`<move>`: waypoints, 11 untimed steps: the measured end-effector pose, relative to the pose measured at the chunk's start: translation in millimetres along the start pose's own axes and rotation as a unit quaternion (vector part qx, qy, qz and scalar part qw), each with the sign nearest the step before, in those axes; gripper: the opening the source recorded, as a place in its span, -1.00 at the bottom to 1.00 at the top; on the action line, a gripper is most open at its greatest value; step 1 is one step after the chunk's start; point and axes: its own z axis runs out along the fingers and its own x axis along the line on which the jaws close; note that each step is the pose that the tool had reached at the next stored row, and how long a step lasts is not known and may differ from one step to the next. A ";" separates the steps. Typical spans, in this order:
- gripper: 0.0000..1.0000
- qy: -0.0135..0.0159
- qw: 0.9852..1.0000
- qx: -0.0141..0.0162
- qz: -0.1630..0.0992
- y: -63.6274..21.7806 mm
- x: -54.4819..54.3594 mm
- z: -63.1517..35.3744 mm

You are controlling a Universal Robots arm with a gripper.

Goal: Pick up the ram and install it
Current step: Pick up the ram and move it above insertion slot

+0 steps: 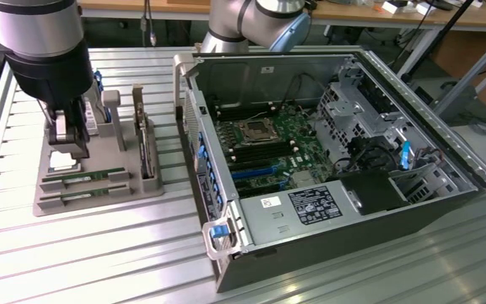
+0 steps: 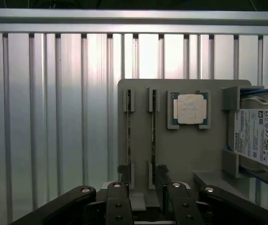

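Two green sticks stand edge-up in parallel slots of the grey holder [image 2: 180,154] on the bench [image 1: 99,253]. One of them is the ram [image 2: 153,136] I am meant to take, and the second stick [image 2: 128,136] runs just beside it. I judge the step in hand to be the approach for the pick. My end effector [image 2: 142,174] hangs above one end of the pair, released, jaws part open, holding nothing and touching neither stick. In the wrist view my fingers [image 2: 118,200] seem to straddle both sticks rather than one, so I cannot tell which is the target. A clean grasp calls for centring on a single stick, with one finger dropping into the narrow gap between the two, then a straight descent and a gentle, firm close on the thin board. Crowding is the worry. The processor chip [image 2: 190,109] sits just beside the ram, the hard drive [image 2: 258,138] rests at the holder's edge beyond the chip, and the expansion card [image 1: 146,145] stands upright on the side nearest the computer case [image 1: 268,82]. That case lies open on the exterior view's right with its motherboard [image 1: 277,145] exposed. Cables and the drive cage beside the board would narrow any way in, but I can make out the memory slots from here.
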 end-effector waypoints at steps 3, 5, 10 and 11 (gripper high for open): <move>-0.28 0.000 1.000 0.000 0.000 -0.1 3.8 1.5; -0.28 0.000 1.000 0.000 0.000 -0.1 7.0 2.2; -0.28 0.002 1.000 0.000 0.000 -0.2 10.2 3.5; -0.28 0.002 1.000 0.000 0.000 -0.4 10.2 4.2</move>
